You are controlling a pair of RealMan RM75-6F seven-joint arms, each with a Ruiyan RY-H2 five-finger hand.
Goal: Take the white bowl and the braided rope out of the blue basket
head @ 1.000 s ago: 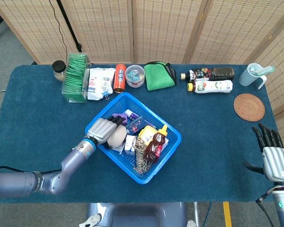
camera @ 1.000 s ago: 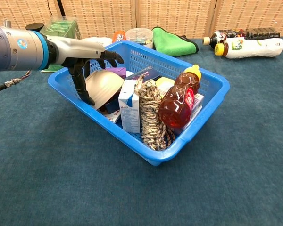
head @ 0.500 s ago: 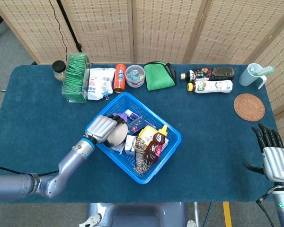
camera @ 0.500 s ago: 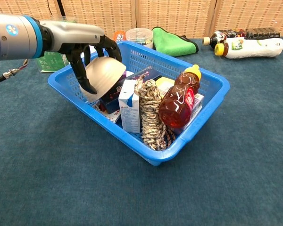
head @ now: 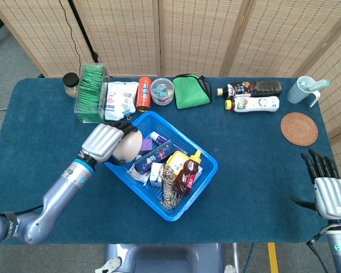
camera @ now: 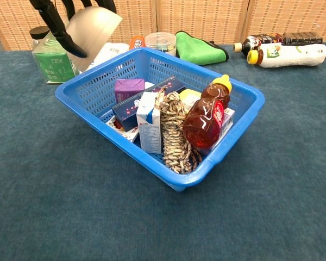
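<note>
My left hand [head: 104, 142] grips the white bowl [head: 127, 145] and holds it in the air above the left corner of the blue basket [head: 202, 176]. The chest view shows the bowl [camera: 92, 30] high at the top left, tilted, with dark fingers [camera: 57, 26] around it, well above the basket rim [camera: 92, 117]. The braided rope [camera: 175, 133] lies inside the basket [camera: 239, 130] between a small carton and a honey bottle; the head view shows the rope [head: 169, 186] near the front corner. My right hand [head: 327, 193] is held open above the table's right edge.
The basket also holds a honey bottle [camera: 205, 115], a small carton [camera: 148, 120], a purple box [camera: 129, 88] and a dark blue box. Along the back stand a green tea box [head: 91, 92], a packet, a can, a tub, a green cloth [head: 190, 91], bottles, a mug and a coaster [head: 299, 128].
My left hand has lifted the white bowl up and leftward out of the basket. The purple box beneath it now shows. The right hand has not moved.
</note>
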